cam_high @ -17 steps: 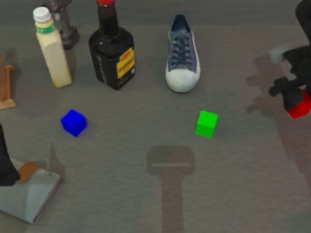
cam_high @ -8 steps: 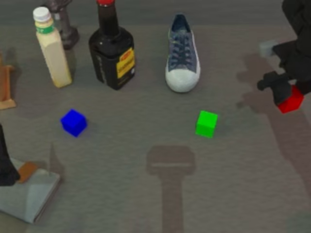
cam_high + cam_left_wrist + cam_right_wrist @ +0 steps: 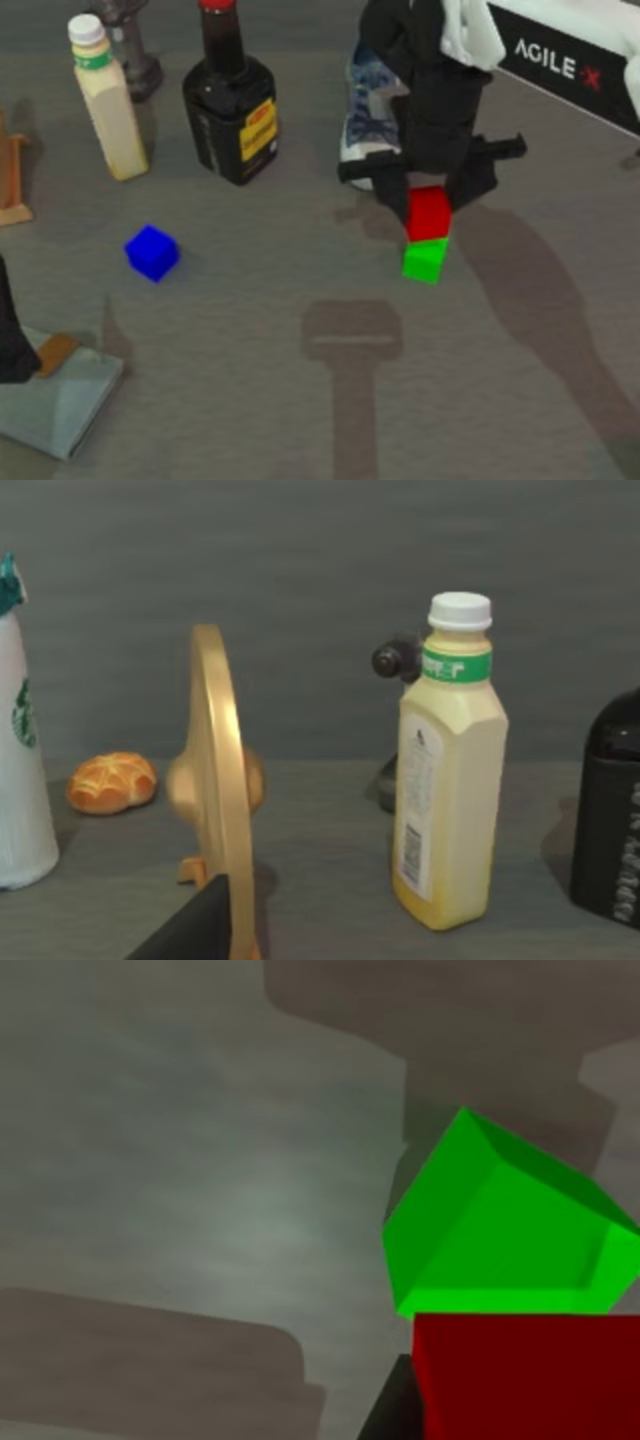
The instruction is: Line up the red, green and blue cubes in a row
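Note:
My right gripper [image 3: 430, 198] is shut on the red cube [image 3: 429, 214] and holds it near the middle of the table. In the top view the red cube sits directly behind the green cube [image 3: 424, 260] and overlaps its far edge. The right wrist view shows the red cube [image 3: 530, 1380] close to the green cube [image 3: 500, 1230], with a dark finger edge beside it. Whether the two cubes touch is unclear. The blue cube [image 3: 151, 252] rests alone on the table's left side. My left arm [image 3: 12, 340] is parked at the left edge.
A blue shoe [image 3: 362, 110] lies behind the cubes, partly hidden by my right arm. A dark sauce bottle [image 3: 231, 110], a cream bottle [image 3: 108, 105] and a wooden stand [image 3: 12, 175] stand at the back left. A grey box [image 3: 55, 405] lies at the front left.
My right arm has swung from the table's right edge toward the middle, carrying the red cube to just behind the green cube. The green and blue cubes have not moved.

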`<state>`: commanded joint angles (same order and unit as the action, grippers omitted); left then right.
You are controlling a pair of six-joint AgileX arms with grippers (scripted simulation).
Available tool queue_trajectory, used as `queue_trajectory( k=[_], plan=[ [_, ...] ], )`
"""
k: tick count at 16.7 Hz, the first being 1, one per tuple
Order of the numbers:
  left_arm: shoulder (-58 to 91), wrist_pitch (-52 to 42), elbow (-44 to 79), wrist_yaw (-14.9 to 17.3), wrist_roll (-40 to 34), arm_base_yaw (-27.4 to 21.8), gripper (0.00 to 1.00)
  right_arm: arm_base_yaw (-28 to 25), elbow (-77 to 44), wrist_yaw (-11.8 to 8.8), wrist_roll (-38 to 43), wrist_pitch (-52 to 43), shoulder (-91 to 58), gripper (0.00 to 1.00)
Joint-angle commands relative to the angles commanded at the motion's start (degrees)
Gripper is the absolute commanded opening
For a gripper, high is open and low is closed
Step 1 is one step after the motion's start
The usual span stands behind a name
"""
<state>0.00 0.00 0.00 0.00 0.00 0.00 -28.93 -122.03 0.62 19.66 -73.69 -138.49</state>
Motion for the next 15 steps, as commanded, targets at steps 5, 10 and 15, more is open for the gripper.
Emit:
queue_trajectory(
  k=[5, 10, 15],
  plan=[
    [0.00, 0.00, 0.00, 0.00, 0.00, 0.00, 1.00, -14.08, -13.71, 0.66, 22.13, -6.95, -6.74, 0.00],
    [0.00, 0.00, 0.00, 0.00, 0.00, 0.00, 1.00, -20.76, -19.96, 1.24, 30.62, -9.62, -8.92, 0.00],
    [0.00, 0.00, 0.00, 0.00, 0.00, 0.00, 1.00, -20.62, -19.63, 1.11, 30.63, -9.30, -8.68, 0.00]
  ],
)
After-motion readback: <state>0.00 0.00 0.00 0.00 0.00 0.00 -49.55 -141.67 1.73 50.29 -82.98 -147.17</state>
